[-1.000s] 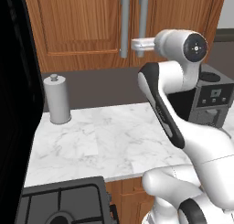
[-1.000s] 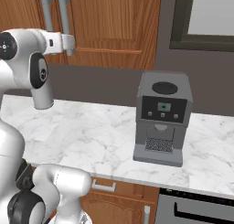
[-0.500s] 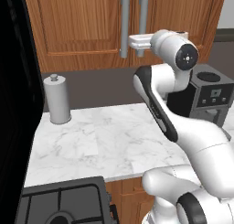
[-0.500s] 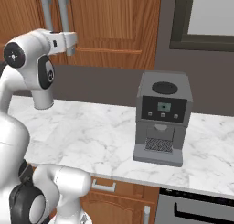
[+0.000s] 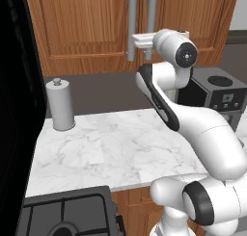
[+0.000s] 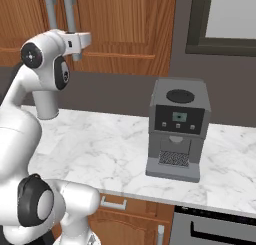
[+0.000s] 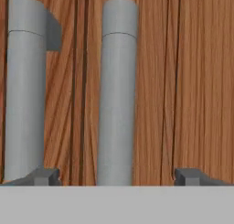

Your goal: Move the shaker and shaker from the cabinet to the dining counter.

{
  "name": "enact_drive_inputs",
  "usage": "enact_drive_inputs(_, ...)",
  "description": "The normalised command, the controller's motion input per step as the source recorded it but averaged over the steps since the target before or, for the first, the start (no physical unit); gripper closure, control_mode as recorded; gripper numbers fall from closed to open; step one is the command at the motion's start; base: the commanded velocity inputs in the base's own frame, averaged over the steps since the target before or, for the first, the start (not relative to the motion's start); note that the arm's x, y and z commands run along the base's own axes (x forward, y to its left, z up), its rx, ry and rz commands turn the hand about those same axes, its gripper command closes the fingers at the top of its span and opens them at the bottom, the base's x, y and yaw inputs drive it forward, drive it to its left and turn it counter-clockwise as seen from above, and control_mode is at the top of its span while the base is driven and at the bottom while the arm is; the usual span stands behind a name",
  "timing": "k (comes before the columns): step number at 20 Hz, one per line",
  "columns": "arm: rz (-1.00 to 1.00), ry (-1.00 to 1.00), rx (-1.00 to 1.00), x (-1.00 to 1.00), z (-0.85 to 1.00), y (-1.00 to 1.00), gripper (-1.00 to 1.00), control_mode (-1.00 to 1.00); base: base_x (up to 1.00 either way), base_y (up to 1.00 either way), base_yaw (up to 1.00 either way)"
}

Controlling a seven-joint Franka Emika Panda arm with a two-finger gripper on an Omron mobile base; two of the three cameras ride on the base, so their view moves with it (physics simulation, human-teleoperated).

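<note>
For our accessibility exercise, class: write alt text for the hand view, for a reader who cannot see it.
Close-up of the brown wooden cabinet doors, shut, with two vertical grey bar handles side by side. The open gripper faces them, its two dark fingertips at the bottom edge standing either side of the right-hand bar, not yet closed on it.

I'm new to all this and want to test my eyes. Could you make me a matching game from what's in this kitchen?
Things:
1. cabinet
2. coffee machine
3. grey cylinder with a knob
4. claw

States or places:
a. open, at the door handles
b. on the marble worktop, by the dark left edge
c. both doors shut
d. on the worktop, below the window frame

Pairs: 1-c, 2-d, 3-b, 4-a
</note>
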Motion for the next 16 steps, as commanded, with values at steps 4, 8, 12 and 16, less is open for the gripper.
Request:
enact_drive_inputs(4, 0.0, 0.03, 0.0, 0.57, 0.0, 0.0, -1.0, -1.0, 0.0, 0.0, 0.0)
enact_drive_inputs(8, 0.0, 0.03, 0.0, 0.58, 0.0, 0.0, -1.0, -1.0, 0.0, 0.0, 0.0)
enact_drive_inputs(12, 0.0, 0.02, 0.0, 0.59, 0.0, 0.0, -1.0, -1.0, 0.0, 0.0, 0.0)
enact_drive_inputs(16, 0.0, 0.02, 0.0, 0.61, 0.0, 0.0, -1.0, -1.0, 0.0, 0.0, 0.0)
